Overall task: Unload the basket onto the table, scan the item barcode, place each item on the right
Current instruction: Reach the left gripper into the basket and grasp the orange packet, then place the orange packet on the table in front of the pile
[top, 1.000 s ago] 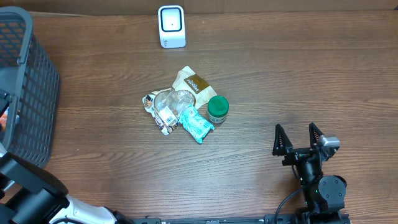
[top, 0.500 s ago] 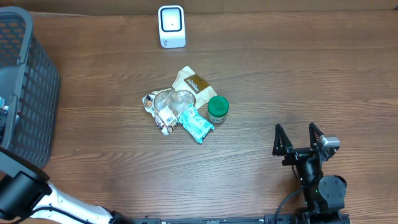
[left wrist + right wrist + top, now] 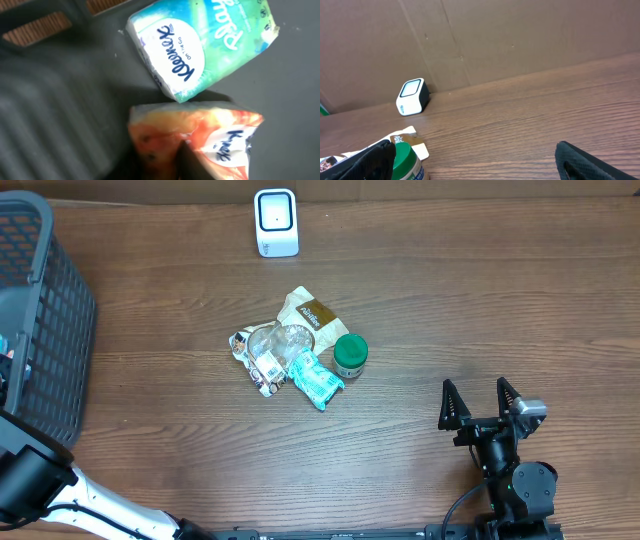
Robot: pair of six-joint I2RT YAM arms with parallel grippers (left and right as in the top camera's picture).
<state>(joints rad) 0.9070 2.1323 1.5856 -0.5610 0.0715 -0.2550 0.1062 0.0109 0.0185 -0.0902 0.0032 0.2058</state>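
our left arm stretches from the near left corner toward the left edge, and from above we cannot see its gripper. the left gripper shows two dark fingers, low in its wrist view, and its jaws stand slightly open. our right arm sits folded at the near right, its wrist pointing away from the base. the right gripper has its jaws spread wide, both fingers well apart and holding nothing.

Orange Kleenex pack, crumpled, on the basket floor
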